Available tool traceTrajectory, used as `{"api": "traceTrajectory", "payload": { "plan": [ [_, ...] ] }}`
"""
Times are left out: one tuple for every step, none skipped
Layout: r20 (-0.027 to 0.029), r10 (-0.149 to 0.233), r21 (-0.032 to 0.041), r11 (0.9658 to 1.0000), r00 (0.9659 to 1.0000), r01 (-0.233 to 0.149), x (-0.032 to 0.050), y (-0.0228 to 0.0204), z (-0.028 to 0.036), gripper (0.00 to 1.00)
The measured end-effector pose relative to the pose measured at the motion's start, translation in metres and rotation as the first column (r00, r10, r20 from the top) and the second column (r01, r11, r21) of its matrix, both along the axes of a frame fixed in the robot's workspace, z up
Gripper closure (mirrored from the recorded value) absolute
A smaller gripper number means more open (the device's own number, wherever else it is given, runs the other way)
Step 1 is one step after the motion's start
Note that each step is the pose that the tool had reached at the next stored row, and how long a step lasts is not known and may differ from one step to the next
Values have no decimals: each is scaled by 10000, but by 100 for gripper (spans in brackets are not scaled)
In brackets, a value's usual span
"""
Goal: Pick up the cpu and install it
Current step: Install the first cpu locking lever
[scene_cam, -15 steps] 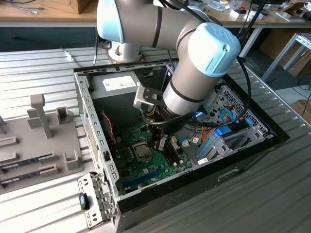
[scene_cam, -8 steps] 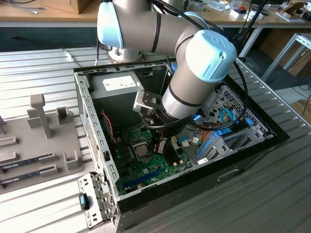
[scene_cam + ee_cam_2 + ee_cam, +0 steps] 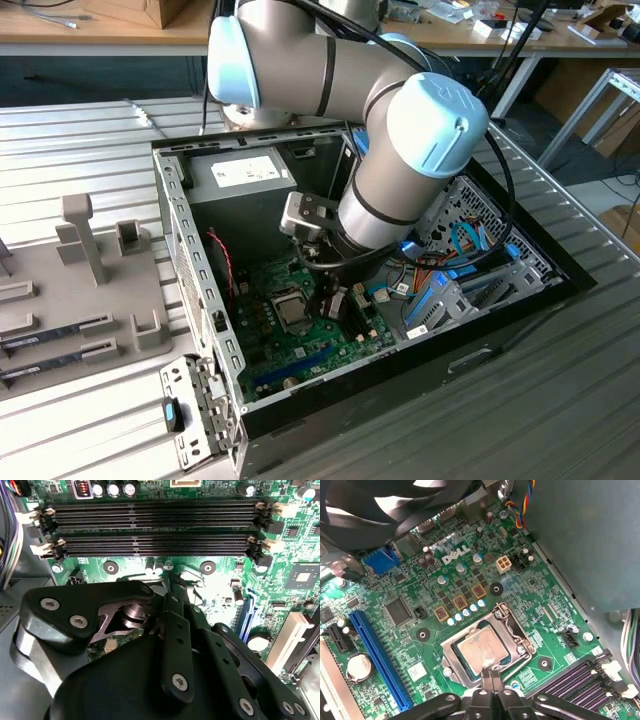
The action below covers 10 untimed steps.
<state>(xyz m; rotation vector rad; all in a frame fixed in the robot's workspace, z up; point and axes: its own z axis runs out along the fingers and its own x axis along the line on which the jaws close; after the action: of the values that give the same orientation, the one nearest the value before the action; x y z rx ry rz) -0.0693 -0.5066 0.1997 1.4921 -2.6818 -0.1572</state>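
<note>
1. My gripper (image 3: 491, 676) hung just above the socket frame (image 3: 487, 647), its two fingertips pressed together with nothing pinched between them.
2. The cpu (image 3: 482, 650) already lay flat inside that frame, silver top plate up, right beside my fingertips; the exterior view showed it (image 3: 291, 308) seated on the motherboard (image 3: 310, 335).
3. I judged the risk to be here: my closed tips hovering this close could scrape the plate or nudge the chip askew in its seat.
4. Farther off, the empty memory slots (image 3: 155, 527) and the blue expansion slot (image 3: 377, 655) stood clear of me.
</note>
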Motion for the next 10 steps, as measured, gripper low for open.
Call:
{"api": "traceTrajectory", "payload": {
  "plan": [
    [0,-1,35,10000,10000,1,0,0,-3,89],
    [1,0,99,10000,10000,0,-4,0,-4,89],
    [0,1,145,9999,10000,-1,-7,0,-5,89],
    [0,1,200,9998,10000,-1,-8,0,-7,89],
    [1,-1,230,9997,10000,1,-9,0,-9,89],
    [2,-1,247,9997,10000,1,-9,-1,-12,89],
    [3,1,249,9997,10000,-1,-8,-8,-13,89],
    [1,0,248,9997,10000,0,-8,-22,-13,89],
    [2,0,243,9997,10000,0,-8,-29,-13,89],
    [2,0,237,9997,10000,0,-9,-34,-13,89]
  ]
}}
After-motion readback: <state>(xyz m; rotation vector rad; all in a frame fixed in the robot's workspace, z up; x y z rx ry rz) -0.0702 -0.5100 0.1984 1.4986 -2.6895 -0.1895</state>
